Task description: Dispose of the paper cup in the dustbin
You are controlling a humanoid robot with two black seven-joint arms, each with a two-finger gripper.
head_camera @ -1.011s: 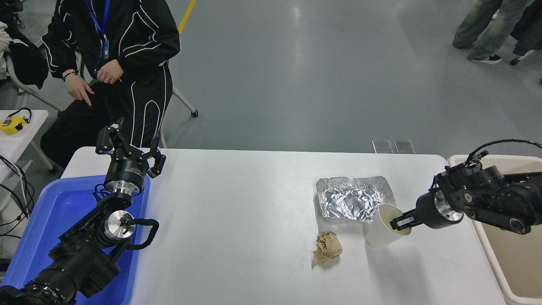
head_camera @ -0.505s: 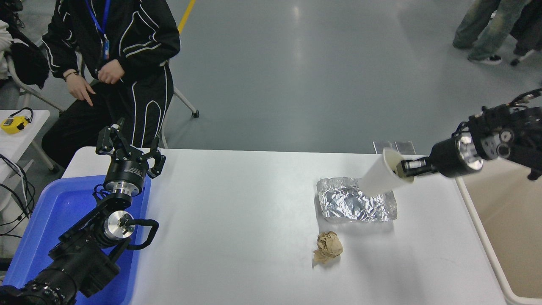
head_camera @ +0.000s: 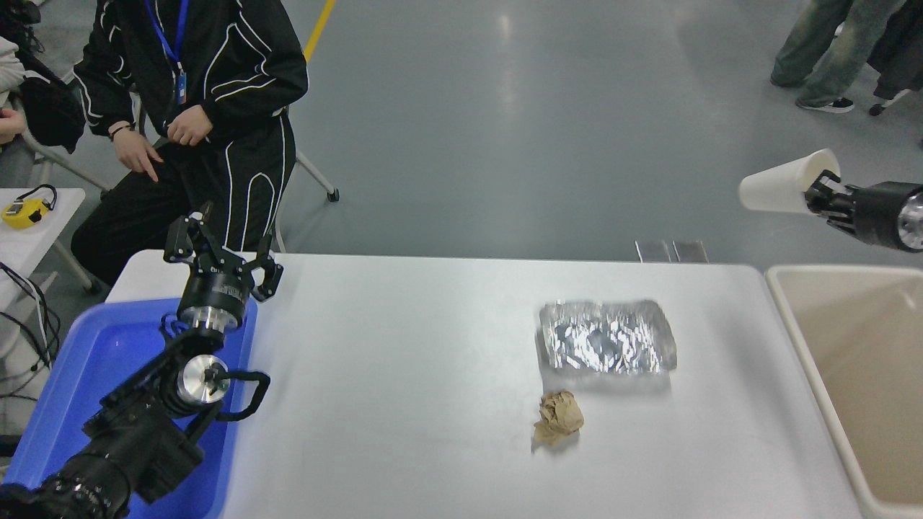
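Observation:
The white paper cup (head_camera: pixel 782 189) lies on its side high in the air at the right, its base pointing left. My right gripper (head_camera: pixel 824 193) is shut on the cup's rim and holds it above and behind the table's back right corner. The beige dustbin (head_camera: pixel 793 321) stands against the table's right edge, below and a little nearer than the cup. My left arm is parked at the lower left, its gripper (head_camera: pixel 220 249) open above the blue tray.
A crinkled silver foil tray (head_camera: pixel 606 336) and a crumpled brown paper ball (head_camera: pixel 557 417) lie on the white table (head_camera: pixel 404 375). A blue tray (head_camera: pixel 86 360) is at the left. A person in black (head_camera: pixel 195 108) sits behind the table's far left.
My right gripper has lifted the cup off the table beside the foil tray and carried it up and to the right, over the bin's far side. The left arm has not moved.

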